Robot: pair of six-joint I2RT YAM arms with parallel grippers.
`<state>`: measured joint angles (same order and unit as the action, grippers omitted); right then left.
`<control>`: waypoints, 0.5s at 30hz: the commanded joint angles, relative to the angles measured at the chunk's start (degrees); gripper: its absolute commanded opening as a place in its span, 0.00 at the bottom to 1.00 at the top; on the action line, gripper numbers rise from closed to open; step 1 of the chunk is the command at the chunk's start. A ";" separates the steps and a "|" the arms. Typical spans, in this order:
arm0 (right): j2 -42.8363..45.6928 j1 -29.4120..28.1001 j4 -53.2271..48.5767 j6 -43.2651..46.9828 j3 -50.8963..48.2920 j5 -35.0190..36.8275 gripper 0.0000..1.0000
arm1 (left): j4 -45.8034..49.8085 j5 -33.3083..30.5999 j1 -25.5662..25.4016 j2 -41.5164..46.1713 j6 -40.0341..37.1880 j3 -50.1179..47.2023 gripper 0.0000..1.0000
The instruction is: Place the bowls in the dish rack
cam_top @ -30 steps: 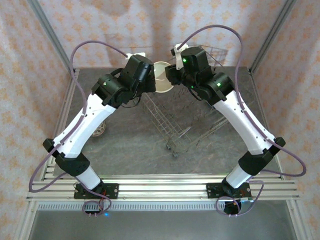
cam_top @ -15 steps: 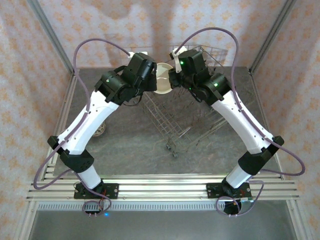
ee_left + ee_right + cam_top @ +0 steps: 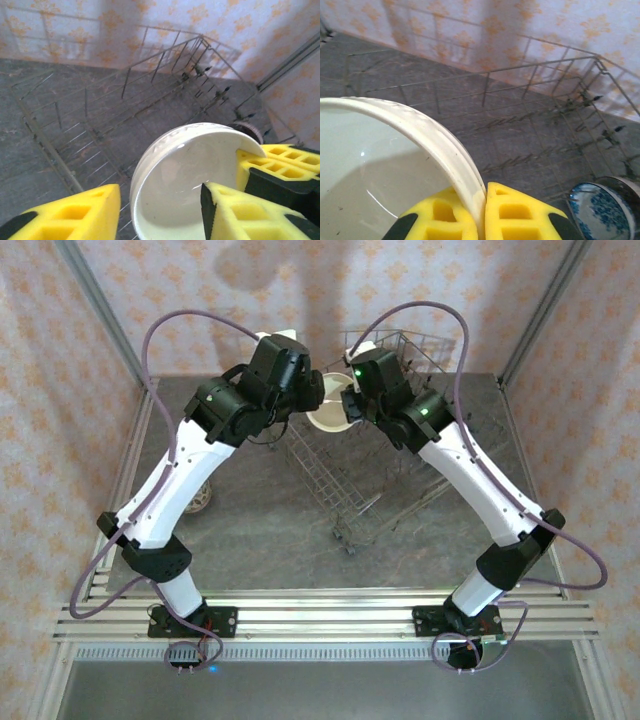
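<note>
1. Item: cream-white bowl [image 3: 180,175], round, glazed ceramic with an embossed rim. It is held in the air over the open top of the dish rack [image 3: 340,475], tilted with its mouth turned sideways.
2. Holder: right hand [image 3: 485,195], pads pressed together on the bowl's rim, one inside and one outside the wall.
3. Second hand: left hand [image 3: 159,192], fingers standing apart. One is in front of the bowl's hollow. The other is out to the side, with a visible gap to the outer wall, so it bears no load.
4. Handling, by judgement: rigid, moderately heavy for its size, smooth and likely slippery under foam pads. It is brittle and would chip or crack against the wire tines or the surface [image 3: 260,540] if dropped.
5. Where to hold: a pinch across the rim wall, as now. A single rim pinch lets the bowl swing about the pads, so a slow descent suits it.
6. Other stock: blue-patterned bowl [image 3: 602,210], low beside the rack's far tines. Whether it is inside the rack cannot be told.
</note>
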<state>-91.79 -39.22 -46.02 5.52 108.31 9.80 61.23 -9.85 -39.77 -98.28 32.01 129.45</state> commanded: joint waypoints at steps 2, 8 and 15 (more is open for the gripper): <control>1.30 4.57 2.47 -3.97 -0.16 4.61 0.00 | -2.37 -0.94 0.33 1.11 -0.37 -0.65 0.53; 0.29 11.72 2.94 -3.67 -0.84 14.95 0.00 | -5.25 0.46 3.96 6.55 0.73 -9.98 0.55; -3.28 18.88 2.58 0.46 -1.22 25.61 0.00 | -8.71 3.18 11.04 14.67 1.83 -23.73 0.56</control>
<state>-94.63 -21.54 -46.09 4.36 107.13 26.98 55.22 -7.75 -30.65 -87.05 32.95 108.42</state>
